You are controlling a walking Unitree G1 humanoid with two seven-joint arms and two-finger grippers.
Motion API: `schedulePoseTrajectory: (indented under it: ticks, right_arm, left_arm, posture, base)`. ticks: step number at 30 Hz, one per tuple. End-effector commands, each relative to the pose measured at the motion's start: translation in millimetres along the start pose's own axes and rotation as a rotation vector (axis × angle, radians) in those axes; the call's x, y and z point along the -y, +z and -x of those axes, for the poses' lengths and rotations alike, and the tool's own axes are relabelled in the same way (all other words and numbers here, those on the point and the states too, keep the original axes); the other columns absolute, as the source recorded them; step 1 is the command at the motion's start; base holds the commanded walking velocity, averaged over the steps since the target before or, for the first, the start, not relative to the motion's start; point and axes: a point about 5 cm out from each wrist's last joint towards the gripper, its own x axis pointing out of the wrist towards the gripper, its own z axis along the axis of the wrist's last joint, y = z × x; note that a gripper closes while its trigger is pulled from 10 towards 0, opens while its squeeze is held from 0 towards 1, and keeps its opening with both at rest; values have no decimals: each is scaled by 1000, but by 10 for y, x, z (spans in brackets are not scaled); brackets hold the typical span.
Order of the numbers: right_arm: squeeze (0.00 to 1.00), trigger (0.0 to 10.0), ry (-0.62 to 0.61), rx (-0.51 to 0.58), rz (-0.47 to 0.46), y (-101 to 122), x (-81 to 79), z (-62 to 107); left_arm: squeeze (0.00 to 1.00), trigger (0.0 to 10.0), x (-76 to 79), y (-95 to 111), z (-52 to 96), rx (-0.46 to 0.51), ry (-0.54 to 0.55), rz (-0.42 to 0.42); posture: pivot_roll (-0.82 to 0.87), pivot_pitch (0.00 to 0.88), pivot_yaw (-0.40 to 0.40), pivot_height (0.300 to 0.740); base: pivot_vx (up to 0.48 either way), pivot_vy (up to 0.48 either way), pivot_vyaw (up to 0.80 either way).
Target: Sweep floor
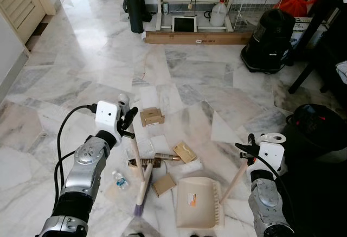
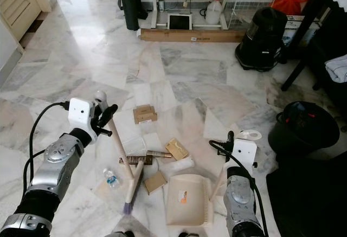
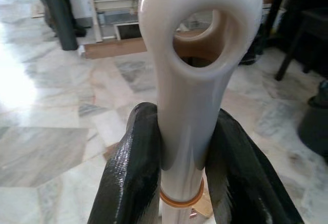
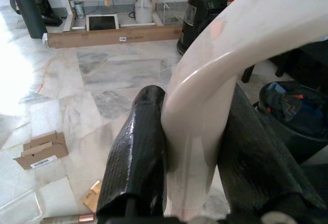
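Scattered litter on pale marble floor: folded brown cardboard box beyond cream-handled broom, tan cardboard pieces and slim brown tube just beside its bristles, between broom and beige plastic dustpan. Left gripper clamped on broom handle; right gripper clamped on dustpan handle.

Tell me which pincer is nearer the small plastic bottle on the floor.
Left. The left pincer, gripping the broom, is held out beyond the bottle; the right pincer holds the dustpan handle farther away.
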Motion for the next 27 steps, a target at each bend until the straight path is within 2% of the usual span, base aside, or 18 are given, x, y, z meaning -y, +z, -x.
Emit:
schedulePoseTrajectory:
  ticks: [1, 12, 15, 19, 22, 23, 27]
  right_arm:
    - [0, 10000, -5, 15, 8, 19, 23, -1]
    - [0, 10000, 1, 8, 4, 14, -5, -4]
    - [0, 10000, 4, 8, 3, 22, -13, -15]
    - [0, 10000, 4, 11, 1, 33, -14, -25]
    - [0, 10000, 3, 10, 1, 33, -8, -27]
    - [0, 10000, 3, 9, 2, 33, -5, -28]
    - [0, 10000, 2, 9, 2, 36, 1, -34]
  left_arm:
    - [0, 10000, 26, 36, -39, 14, -30, 12]
    - [0, 10000, -32, 82, -71, 20, -36, 117]
    - [0, 10000, -11, 87, -84, 9, -64, 172]
    - [0, 10000, 59, 142, -100, 19, -102, 334]
    - [0, 10000, 69, 185, -110, 34, -107, 382]
    - [0, 10000, 86, 217, -121, 42, -128, 421]
    - [0, 10000, 113, 269, -142, 56, -151, 464]
  posture:
    - [167, 143, -20, 740]
    - [174, 121, -17, 740]
    - [177, 125, -19, 740]
    - [173, 134, -23, 740]
    - [176, 134, -24, 740]
    - [178, 136, -26, 740]
    - [178, 136, -26, 740]
  base:
    - [0, 0, 0]
    - [0, 0, 0]
    - [0, 0, 0]
    - [0, 0, 0]
    - [0, 0, 0]
    - [0, 0, 0]
    - [0, 0, 0]
